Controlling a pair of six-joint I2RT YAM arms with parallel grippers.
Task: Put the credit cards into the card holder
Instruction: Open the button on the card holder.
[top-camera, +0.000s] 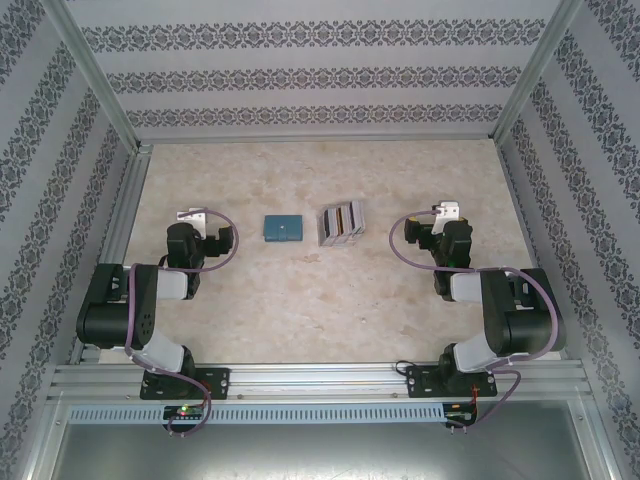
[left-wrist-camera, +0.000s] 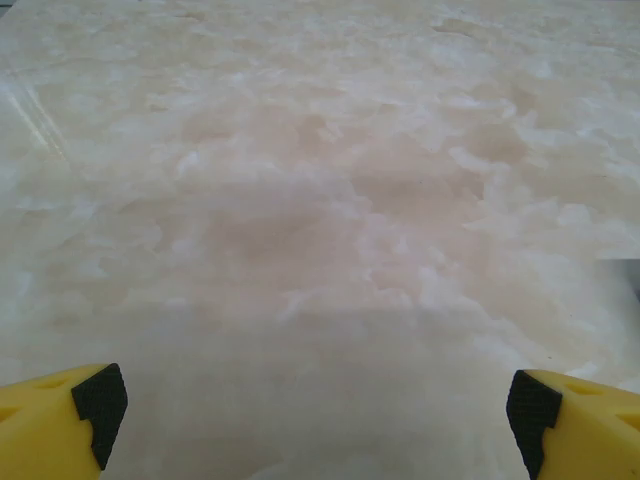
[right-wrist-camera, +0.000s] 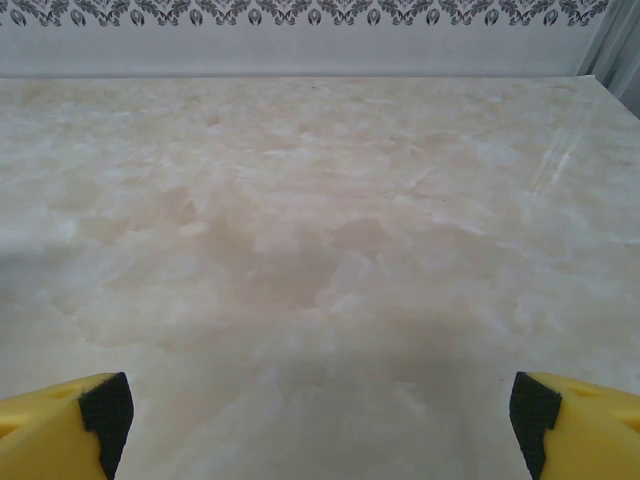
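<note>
From above, the bench (top-camera: 300, 300) is a flat slab with a pale beige, marbled, faintly glossy surface. It is framed by aluminium rails and walled with white paper bearing dark floral bands. The wallet (top-camera: 284, 229) lies closed and flat near the middle: a small teal rectangle with a soft matt look. Just to its right, apart from it, stands a pale grey slotted rack (top-camera: 341, 236). The cards (top-camera: 343, 215) stand on edge in its slots as thin plastic slips, dark and orange-brown among them. Any print on them is too small to read. The left claw (top-camera: 190, 214) sits left of the wallet and the right claw (top-camera: 446, 210) right of the rack, both well apart from them on black, jointed arms.

In the left wrist view, yellow fingers (left-wrist-camera: 45, 425) with black pads (left-wrist-camera: 100, 398) sit at the two lower corners, spread wide, with bare marbled bench between them.

In the right wrist view, the yellow fingers (right-wrist-camera: 585, 425) and their black pads (right-wrist-camera: 532, 405) are likewise spread wide over bare bench, with the banded wall beyond.
</note>
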